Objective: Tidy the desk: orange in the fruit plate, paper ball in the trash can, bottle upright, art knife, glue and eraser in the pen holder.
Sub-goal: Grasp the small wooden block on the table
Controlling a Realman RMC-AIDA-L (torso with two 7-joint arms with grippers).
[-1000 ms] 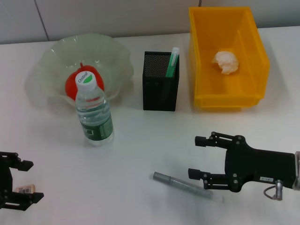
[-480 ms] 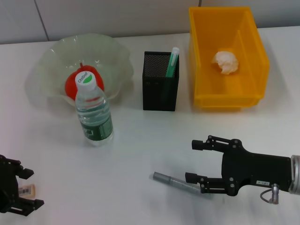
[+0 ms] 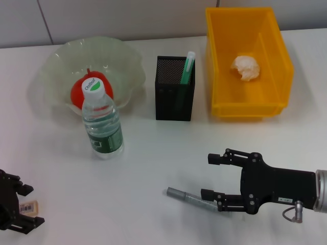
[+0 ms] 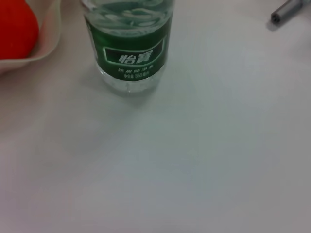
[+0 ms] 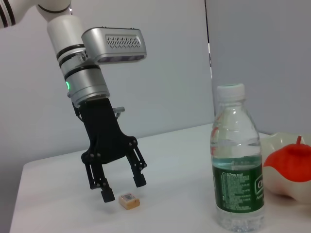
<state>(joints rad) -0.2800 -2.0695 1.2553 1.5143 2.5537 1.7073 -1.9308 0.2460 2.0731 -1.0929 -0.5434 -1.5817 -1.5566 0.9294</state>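
Observation:
The orange (image 3: 77, 92) lies in the fruit plate (image 3: 61, 66). In front of the plate the bottle (image 3: 102, 122) stands upright. A green glue stick (image 3: 188, 66) sticks out of the pen holder (image 3: 175, 97). The paper ball (image 3: 246, 68) sits in the trash can (image 3: 265, 102). The grey art knife (image 3: 186, 196) lies on the table; my right gripper (image 3: 207, 176) is open just right of it, its lower finger over the knife's right end. At the near left my left gripper (image 3: 33, 205) is open around the eraser (image 3: 28, 206); in the right wrist view this gripper (image 5: 124, 190) hangs just above the eraser (image 5: 129, 201).
The white table (image 3: 153, 153) runs to a grey wall at the back. In the left wrist view the bottle (image 4: 129, 48) stands close ahead, beside the orange (image 4: 17, 29), and the knife's tip (image 4: 286, 10) shows farther off.
My left gripper has dropped toward the near left edge, closer around the eraser. My right gripper has slid left and lower, so its lower finger now covers more of the knife.

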